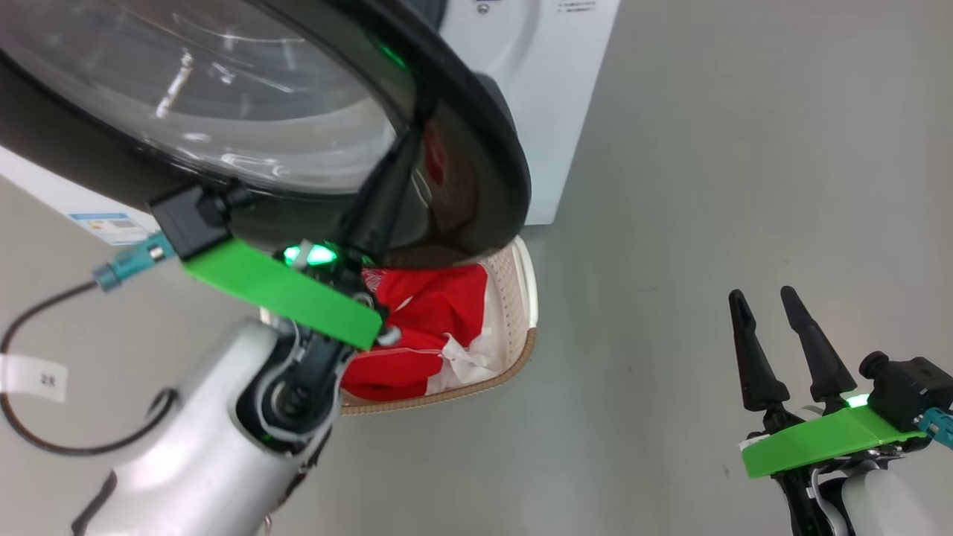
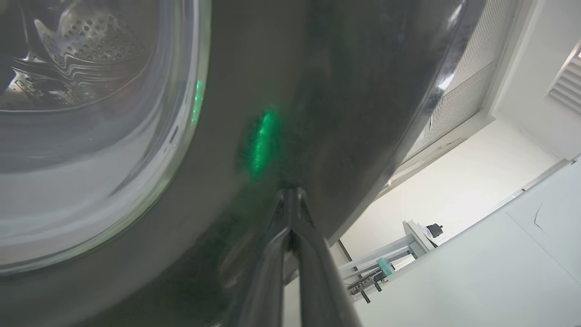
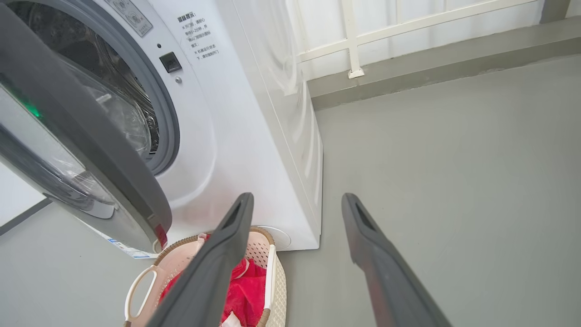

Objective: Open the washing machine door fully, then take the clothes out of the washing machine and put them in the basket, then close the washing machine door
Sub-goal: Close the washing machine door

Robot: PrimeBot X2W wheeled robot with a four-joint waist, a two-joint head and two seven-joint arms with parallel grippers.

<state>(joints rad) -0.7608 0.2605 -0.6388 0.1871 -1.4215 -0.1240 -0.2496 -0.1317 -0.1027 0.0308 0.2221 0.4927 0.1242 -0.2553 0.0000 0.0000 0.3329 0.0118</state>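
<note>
Mid-frame in the left wrist view, left gripper (image 2: 290,195), fingers pressed together, touches the glossy black-rimmed round glass door (image 2: 317,91); closing step, seemingly: push it shut.

The washing machine (image 3: 236,136), a white front-loader, stands on the grey floor with its mouth uncovered. The washing machine door (image 1: 480,160), a glossy black rim round a bulging glass bowl, hangs partly swung out above the basket (image 1: 514,298). The clothes (image 1: 424,313), red with white trim, lie heaped inside that cream perforated basket, close against the machine's front.
</note>
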